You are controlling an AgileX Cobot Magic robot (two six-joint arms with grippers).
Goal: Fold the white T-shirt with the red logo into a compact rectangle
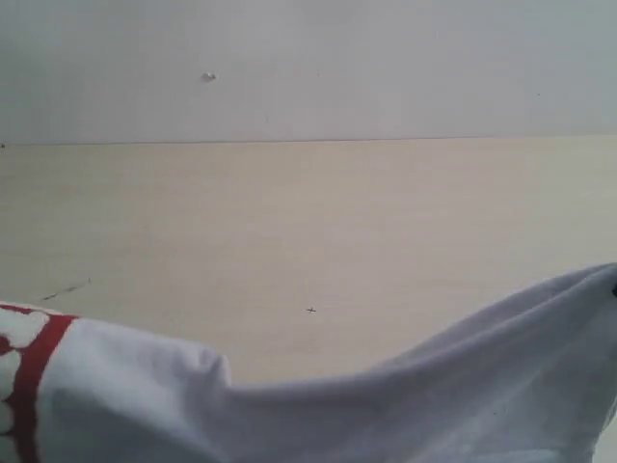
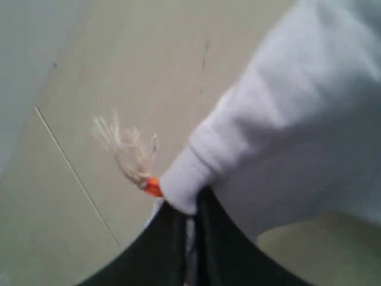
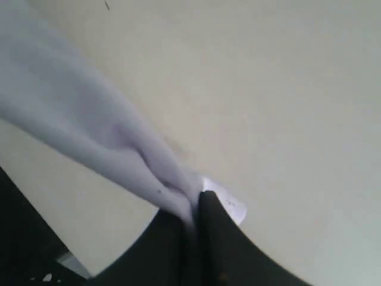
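Left gripper (image 2: 189, 232): black jaws together, clamped on a thick rolled edge of the white T-shirt (image 1: 434, 395), right at the orange tag (image 2: 153, 187). A pale frayed tuft (image 2: 125, 146) sticks out from the tag, over the table (image 1: 308, 222)

Right gripper (image 3: 193, 220): jaws together, pinching a bunched, creased fold of the same shirt. A small white label (image 3: 229, 205) pokes out just beside the pinch, with bare table behind it

Shirt position relative to the table: it spans the table's near edge in the exterior view. The cloth is high at both sides and sags in the middle, like a sheet strung between two grips. Both gripped ends look clear of the table top. Can't tell if the sagging middle touches it

Red logo (image 1: 29, 386): only a slice shows at the near-left corner of the table, a red outline with white fuzzy fill. Lettering not readable

Rest of the table is light wood, with a small dark cross mark (image 1: 310, 310) near its middle and a faint scratch (image 1: 67, 288) toward its left side. Grey wall (image 1: 308, 68) behind the table's far edge

Neither gripper body shows clearly in the exterior view
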